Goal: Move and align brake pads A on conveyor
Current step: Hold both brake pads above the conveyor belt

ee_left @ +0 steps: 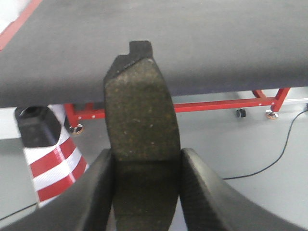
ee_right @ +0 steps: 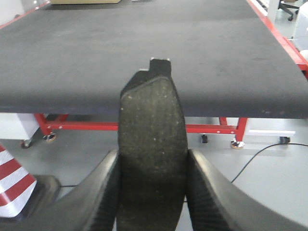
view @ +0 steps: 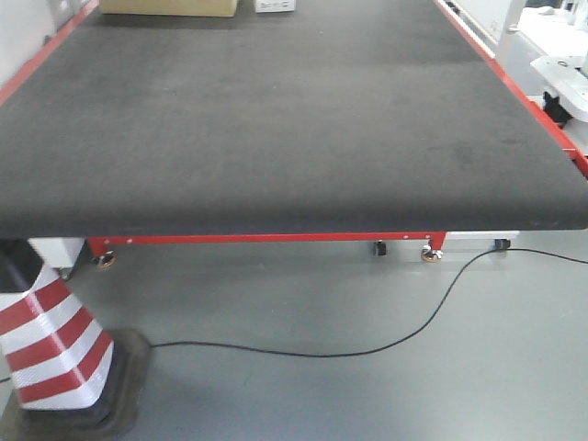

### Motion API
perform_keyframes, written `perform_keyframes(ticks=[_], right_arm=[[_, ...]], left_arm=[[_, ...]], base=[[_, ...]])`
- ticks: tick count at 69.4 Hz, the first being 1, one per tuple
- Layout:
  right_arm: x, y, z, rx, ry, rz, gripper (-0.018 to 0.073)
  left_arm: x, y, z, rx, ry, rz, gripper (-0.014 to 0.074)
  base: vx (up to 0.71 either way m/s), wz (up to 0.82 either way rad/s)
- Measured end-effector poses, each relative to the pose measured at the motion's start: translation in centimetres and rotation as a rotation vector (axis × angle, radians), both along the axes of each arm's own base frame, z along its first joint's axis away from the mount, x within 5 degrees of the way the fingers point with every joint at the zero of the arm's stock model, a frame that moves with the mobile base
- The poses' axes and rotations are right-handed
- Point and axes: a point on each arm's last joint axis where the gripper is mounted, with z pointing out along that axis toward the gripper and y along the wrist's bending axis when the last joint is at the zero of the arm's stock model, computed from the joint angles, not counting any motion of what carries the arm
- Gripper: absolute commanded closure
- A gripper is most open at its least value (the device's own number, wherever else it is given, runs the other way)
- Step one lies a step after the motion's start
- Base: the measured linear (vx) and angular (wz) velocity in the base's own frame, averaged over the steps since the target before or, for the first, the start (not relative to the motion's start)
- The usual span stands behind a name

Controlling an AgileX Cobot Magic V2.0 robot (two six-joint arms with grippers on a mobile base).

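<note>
In the left wrist view my left gripper [ee_left: 147, 163] is shut on a brake pad [ee_left: 139, 106], a dark grey curved oblong with a black backing edge, held out before the near edge of the conveyor [ee_left: 216, 43]. In the right wrist view my right gripper [ee_right: 153, 168] is shut on a second brake pad [ee_right: 153, 130], likewise in the air just short of the conveyor [ee_right: 96, 48]. The front view shows the dark felt-like conveyor [view: 276, 119] with red edge strips and a cardboard box and a small white box at its far end. Neither gripper appears in that front view.
A red-and-white striped cone [view: 50, 344] on a black base stands on the floor at the left. A black cable [view: 413, 331] runs across the grey floor. The red frame [view: 276, 239] and castors sit under the belt. A cardboard box [view: 170, 7] rests at the far end.
</note>
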Motion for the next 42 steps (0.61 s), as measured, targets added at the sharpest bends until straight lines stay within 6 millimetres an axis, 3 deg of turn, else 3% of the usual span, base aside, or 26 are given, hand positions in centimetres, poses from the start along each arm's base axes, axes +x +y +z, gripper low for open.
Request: perform_keyframes(ticks=[42], right_arm=[[0.00, 0.00, 0.00, 0.000, 0.000, 0.000, 0.0566]], left_arm=[[0.00, 0.00, 0.00, 0.000, 0.000, 0.000, 0.0602]], base=[[0.33, -0.01]])
